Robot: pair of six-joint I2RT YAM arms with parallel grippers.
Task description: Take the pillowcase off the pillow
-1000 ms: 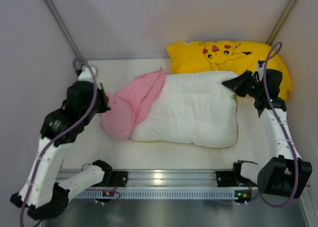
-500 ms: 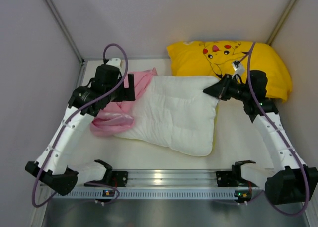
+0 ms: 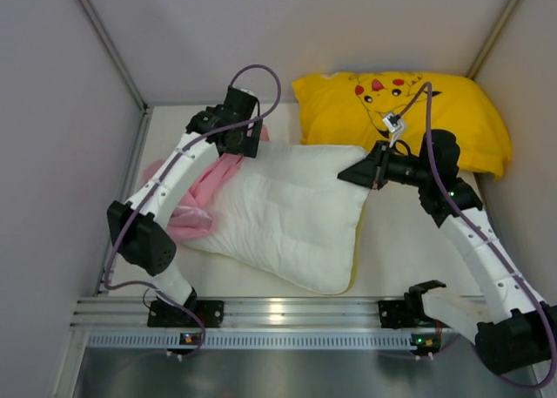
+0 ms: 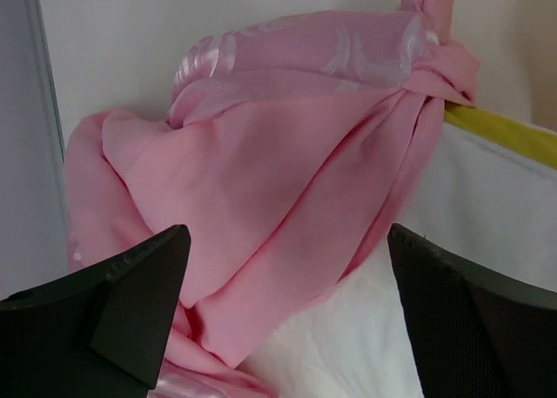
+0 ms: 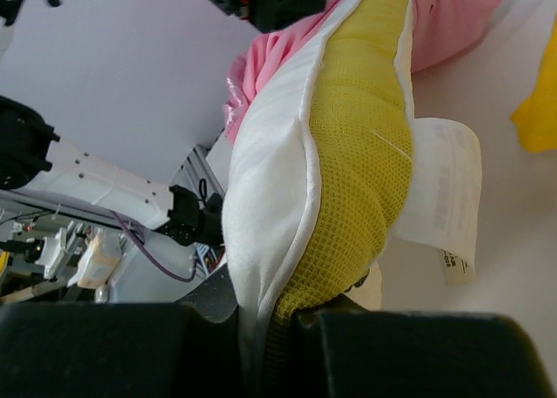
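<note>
Right pincer [image 3: 355, 170] is clamped on the far-right corner of the pillow [image 3: 287, 211], its fingers biting the yellow mesh edge just beside the tag [image 5: 446, 202]. The left pincer [image 4: 287, 241] is spread wide and holds nothing. It hovers over the case [image 4: 261, 172], which is bunched at the pillow's far-left corner and trails down its left side. The pillow lies skewed across the middle of the table [image 3: 392, 241], its far edge close to the yellow pillow [image 3: 435, 111], and most of it is already bare. The case appears still to cover the pillow's whole left end, so the likely next move is a grab and a pull to the left.

The weak point is probably the right hold. It takes only a small bite of a plump corner, and a hard tug from the left could drag the pillow out of it, so both would slide together and the case would stay on. The cloth looks glossy and loose, so a shallow pinch may slip off a single fold. If the left fingers close too far right they may catch the trim under the cloth, and the pull would then fight the right arm. A sideways drag could also shove the yellow pillow.
</note>
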